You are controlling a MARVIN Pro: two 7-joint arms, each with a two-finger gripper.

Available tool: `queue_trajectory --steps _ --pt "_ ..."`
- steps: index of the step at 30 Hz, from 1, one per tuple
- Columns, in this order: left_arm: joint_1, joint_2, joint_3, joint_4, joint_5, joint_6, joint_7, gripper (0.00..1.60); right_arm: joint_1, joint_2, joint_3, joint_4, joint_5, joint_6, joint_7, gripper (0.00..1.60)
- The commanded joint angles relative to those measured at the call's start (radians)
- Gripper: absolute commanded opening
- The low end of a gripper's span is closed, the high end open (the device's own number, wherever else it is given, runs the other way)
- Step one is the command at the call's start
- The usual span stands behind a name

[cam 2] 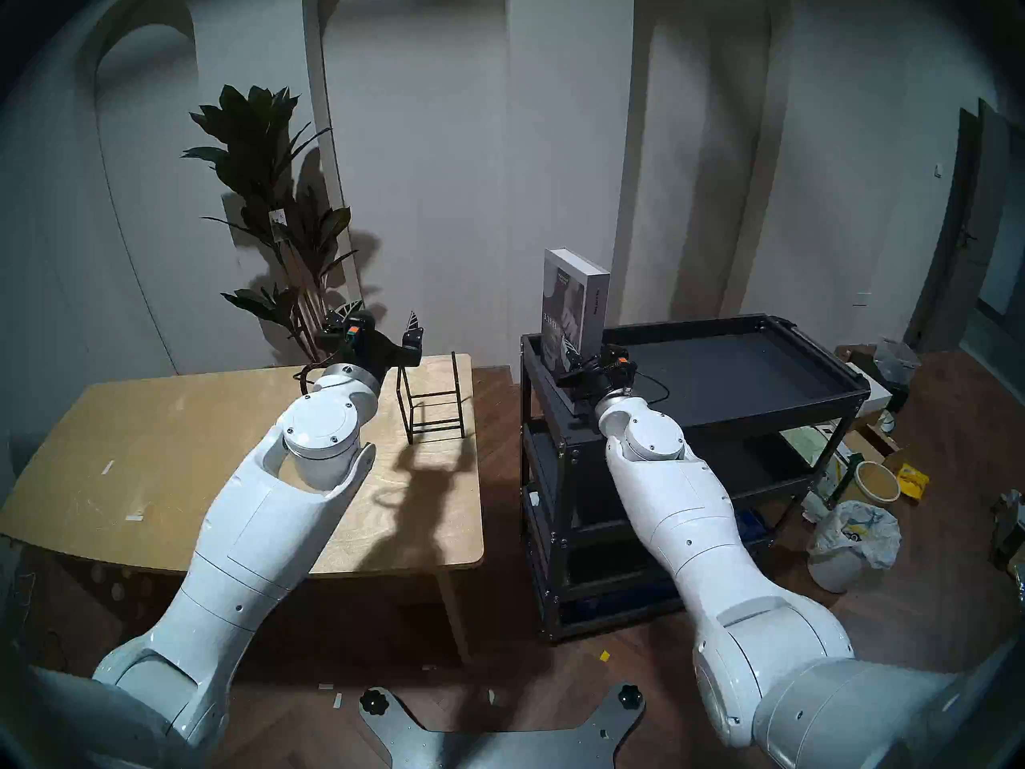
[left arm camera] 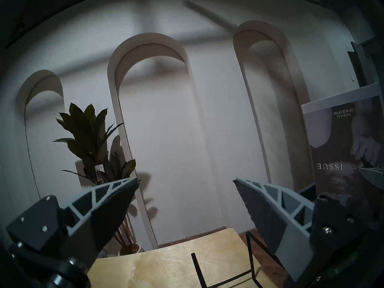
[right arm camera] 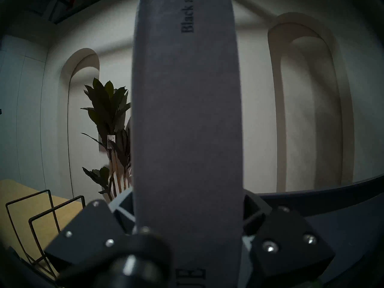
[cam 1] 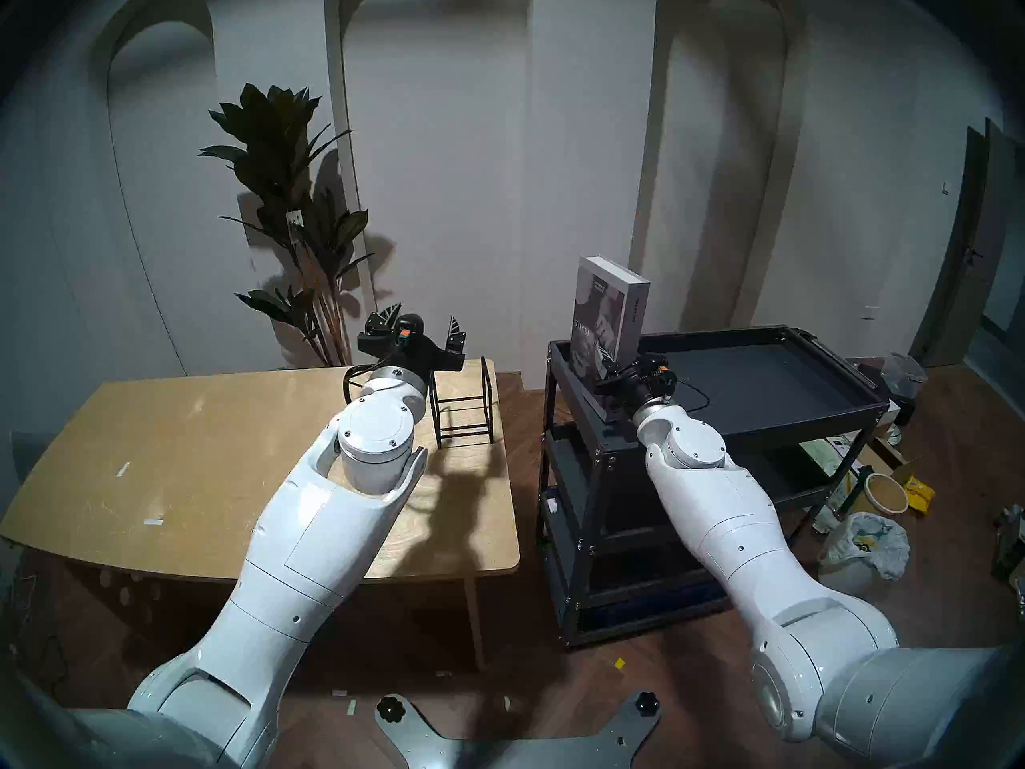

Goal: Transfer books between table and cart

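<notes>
My right gripper [cam 1: 607, 363] was in plain view in front of the book [cam 1: 607, 313]. The book stood upright between my right fingers, clamped at its lower end, above the left end of the cart [cam 1: 776, 413] top shelf. My left gripper [cam 1: 424, 332] hung spread wide and empty over the table [cam 1: 166, 446], near the wire rack [cam 1: 463, 401]. Both arms reached forward.

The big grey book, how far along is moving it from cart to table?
Done: the right hand is shut on the thick grey book, upright at the black metal cart. In hand: holding it there. Left: carrying it to the plywood table; its black wire rack stands empty.
</notes>
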Motion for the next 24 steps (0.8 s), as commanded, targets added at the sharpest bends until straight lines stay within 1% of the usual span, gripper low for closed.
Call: queue_trajectory --steps 1,4,10,15,19,24 --pt "-0.03 -0.01 -0.006 -0.007 0.002 0.002 0.005 1.6 -0.018 0.007 -0.006 -0.004 -0.014 -0.029 0.001 0.0" --pt "-0.028 -0.011 -0.005 -0.007 0.003 0.004 0.004 1.6 -0.025 0.008 -0.003 -0.002 -0.009 -0.023 -0.001 0.0" --pt "-0.023 -0.013 -0.005 -0.019 0.006 0.011 0.006 1.6 -0.046 0.007 0.019 -0.038 0.03 0.036 -0.001 0.0" --pt "-0.018 -0.015 -0.004 -0.03 0.007 0.019 0.007 1.6 -0.059 0.009 0.031 -0.069 0.046 0.069 -0.012 0.0" --pt "-0.015 -0.015 -0.002 -0.039 0.009 0.025 0.007 1.6 -0.065 0.013 0.028 -0.095 0.046 0.102 -0.019 0.0" --pt "-0.011 -0.015 -0.001 -0.05 0.011 0.035 0.006 1.6 -0.063 0.016 0.015 -0.103 0.049 0.11 -0.037 0.0"
